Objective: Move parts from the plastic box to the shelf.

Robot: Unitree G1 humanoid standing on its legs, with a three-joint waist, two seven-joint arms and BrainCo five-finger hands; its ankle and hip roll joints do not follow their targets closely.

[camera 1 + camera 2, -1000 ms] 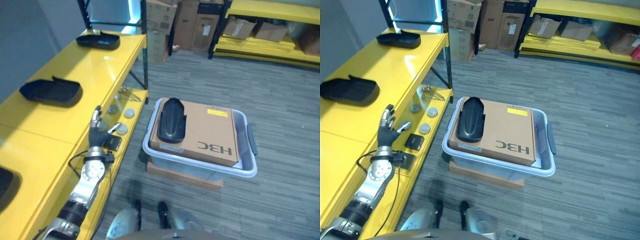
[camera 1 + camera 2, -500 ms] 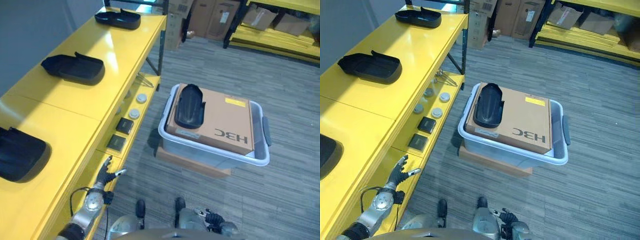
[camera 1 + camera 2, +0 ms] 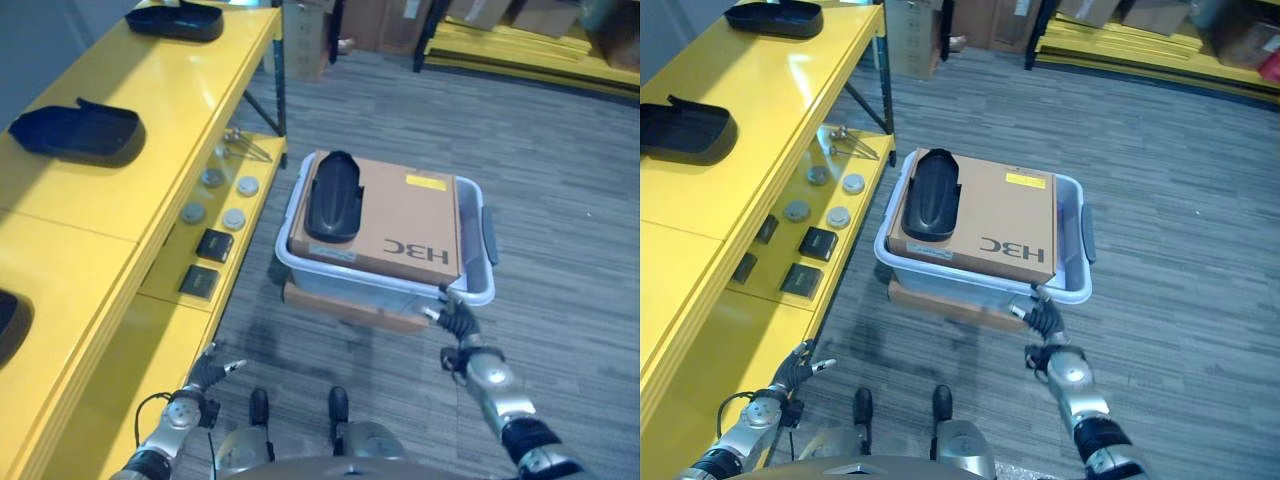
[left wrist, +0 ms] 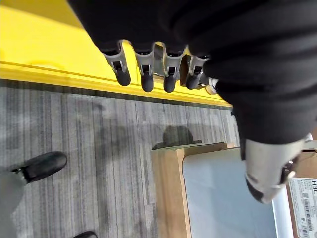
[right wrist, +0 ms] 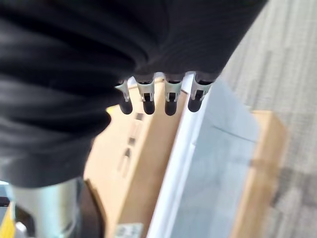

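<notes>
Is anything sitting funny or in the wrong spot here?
Yes. The black part isn't down inside the grey plastic box. It lies on top of a brown cardboard box that fills the plastic box. The plastic box also sits on a flat cardboard piece, not straight on the floor. Nothing looks spilled or broken.

inside the plastic box: hidden under the cardboard box
black part on shelf: cut off
</notes>
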